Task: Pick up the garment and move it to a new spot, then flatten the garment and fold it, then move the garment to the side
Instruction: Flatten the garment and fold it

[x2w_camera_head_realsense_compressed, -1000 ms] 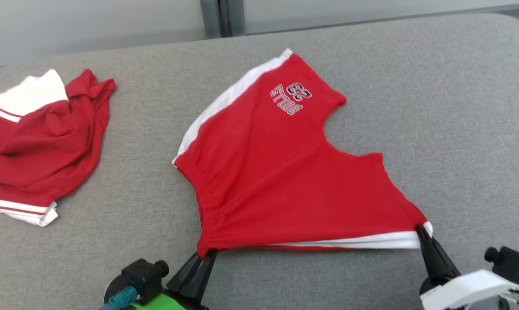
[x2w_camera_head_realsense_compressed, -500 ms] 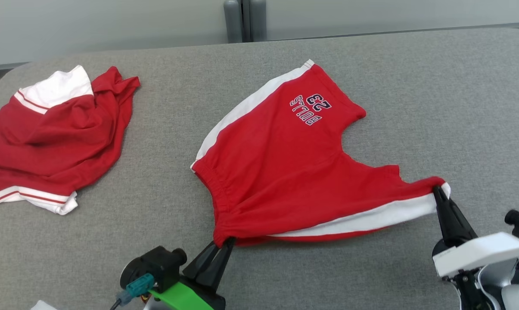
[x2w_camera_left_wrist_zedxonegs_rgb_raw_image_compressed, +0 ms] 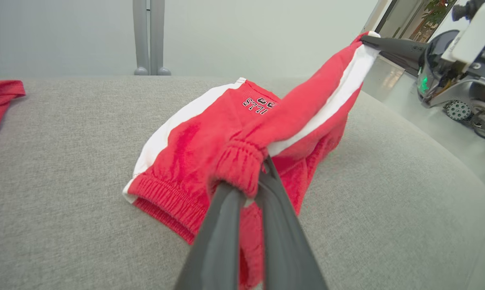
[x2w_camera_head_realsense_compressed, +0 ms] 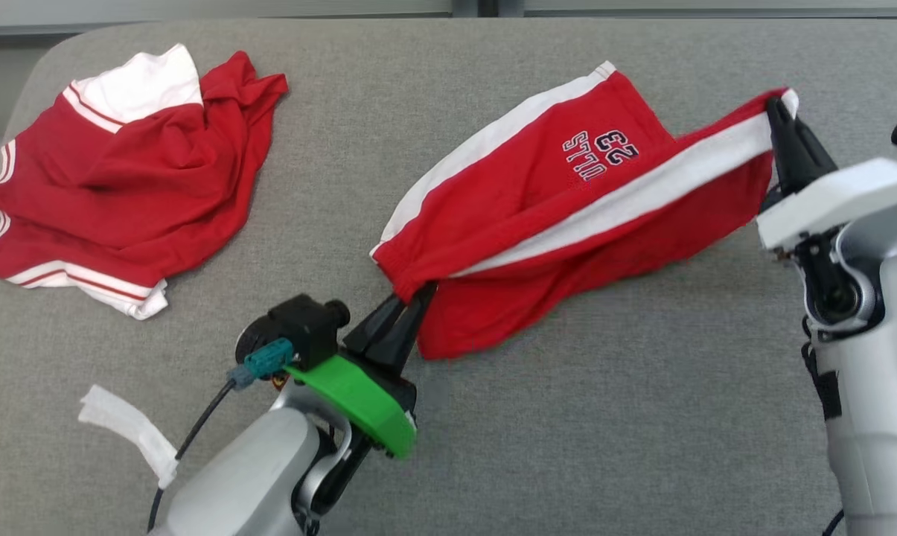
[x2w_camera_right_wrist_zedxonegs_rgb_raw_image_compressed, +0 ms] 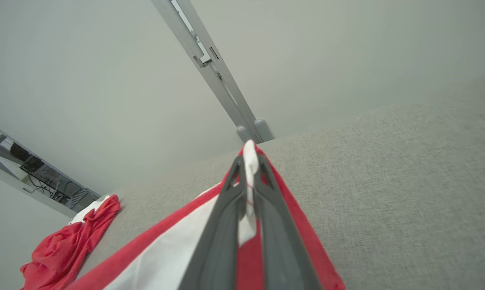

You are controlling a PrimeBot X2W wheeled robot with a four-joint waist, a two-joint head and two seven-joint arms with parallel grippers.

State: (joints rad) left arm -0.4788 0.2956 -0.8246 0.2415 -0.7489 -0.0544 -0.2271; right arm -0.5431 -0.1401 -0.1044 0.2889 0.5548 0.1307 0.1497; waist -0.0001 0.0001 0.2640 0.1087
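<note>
Grey cushioned surface (x2w_camera_head_realsense_compressed: 604, 447) — red garment (x2w_camera_head_realsense_compressed: 522, 201) at centre, near half raised over far half; left gripper (x2w_camera_head_realsense_compressed: 416, 295) pinched tight on waistband corner, right gripper (x2w_camera_head_realsense_compressed: 778, 112) clamped on leg hem. Fold looks underway — laying down, moving aside remain.

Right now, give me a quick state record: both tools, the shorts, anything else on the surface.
red shorts: one side lifted and stretched between the tools, printed leg lying on the grey surface
left tool: shut on the elastic waistband corner
right tool: shut on a leg hem corner, at the white stripe
fold: not yet laid down
second garment: red and white, crumpled, on the robot's left, apart from the shorts
white strip: attached to the left arm's cable
</note>
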